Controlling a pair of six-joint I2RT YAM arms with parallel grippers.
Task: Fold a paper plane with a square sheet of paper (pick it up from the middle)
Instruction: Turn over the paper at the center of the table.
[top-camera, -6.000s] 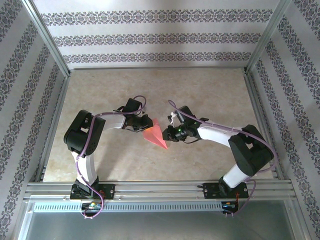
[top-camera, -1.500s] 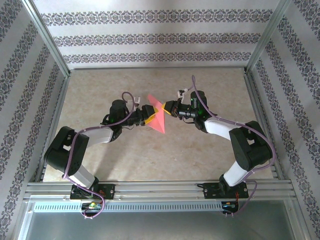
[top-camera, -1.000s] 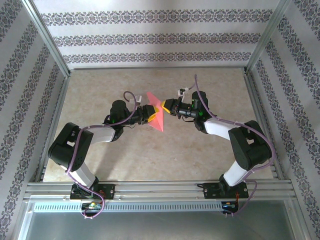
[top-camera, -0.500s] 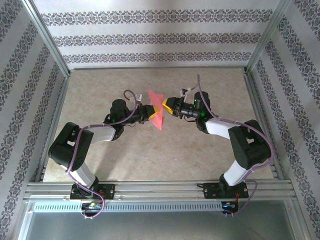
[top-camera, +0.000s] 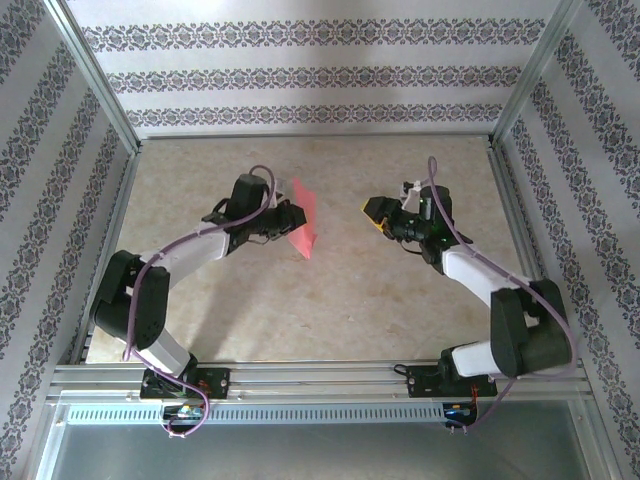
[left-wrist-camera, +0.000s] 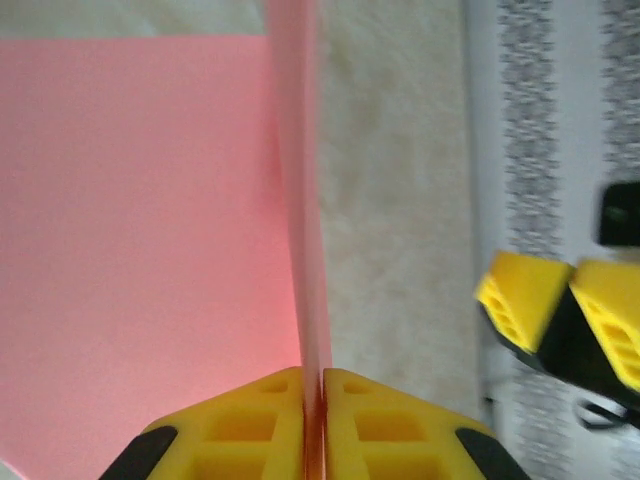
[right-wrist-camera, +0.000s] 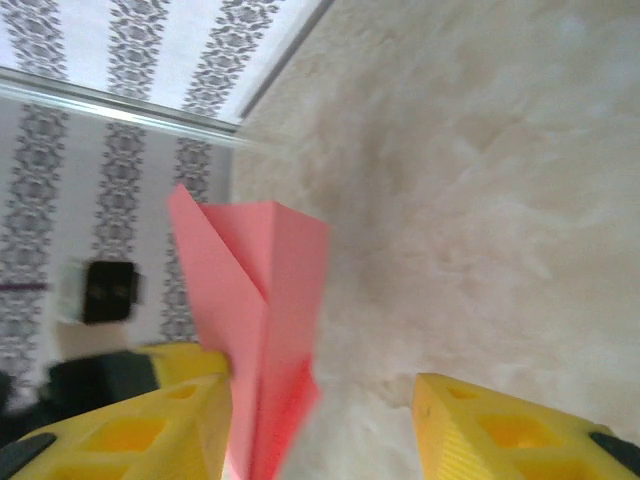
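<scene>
Now, left gripper (top-camera: 288, 222): clamped shut on the paper plane (top-camera: 303, 218), yellow fingers (left-wrist-camera: 240, 430) pressed together with the pink-red fold pinched edge-on between them. Ahead of those tips, a thin ridge of paper running straight out; to one side of it, a broad flat pink flap. Farther ahead and off to the other side, across a strip of bare beige table (top-camera: 330, 300), the right gripper (top-camera: 378, 212), facing the paper and well apart from it. Jaws of that one parted wide. From its own wrist: one yellow finger low on each side, the plane left of centre, by the left finger, blurred, marbled tabletop beyond. Between the two tools, just open table. Behind both, striped patterned wallpaper (top-camera: 320, 80) and an aluminium frame post (top-camera: 95, 75).
</scene>
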